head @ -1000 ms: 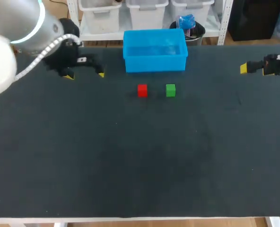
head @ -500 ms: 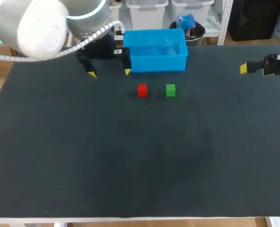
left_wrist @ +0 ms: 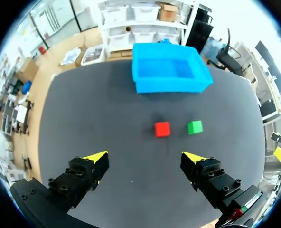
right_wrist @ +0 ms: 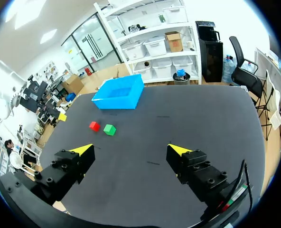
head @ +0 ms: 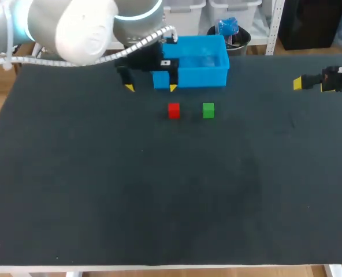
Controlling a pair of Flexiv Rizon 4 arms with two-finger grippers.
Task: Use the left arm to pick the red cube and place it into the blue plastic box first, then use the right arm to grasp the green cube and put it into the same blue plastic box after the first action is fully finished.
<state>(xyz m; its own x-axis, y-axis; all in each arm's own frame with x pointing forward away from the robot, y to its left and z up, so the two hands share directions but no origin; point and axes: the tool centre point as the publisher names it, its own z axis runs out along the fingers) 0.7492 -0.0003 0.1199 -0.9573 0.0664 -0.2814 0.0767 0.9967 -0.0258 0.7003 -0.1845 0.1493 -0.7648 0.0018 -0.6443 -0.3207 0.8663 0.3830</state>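
Head view: the left tool (head: pixel 151 88) is seen open and empty at eleven o'clock from the red cube (head: pixel 174 110), which is flanked at three o'clock by the green cube (head: pixel 208 109), so that neighbour could be knocked during a wide-open descent.

No readable text, label or number anywhere.

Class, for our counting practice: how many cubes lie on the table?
2. The red cube lies on the dark table in front of the blue plastic box; the green cube sits beside it, apart. None seems hidden.
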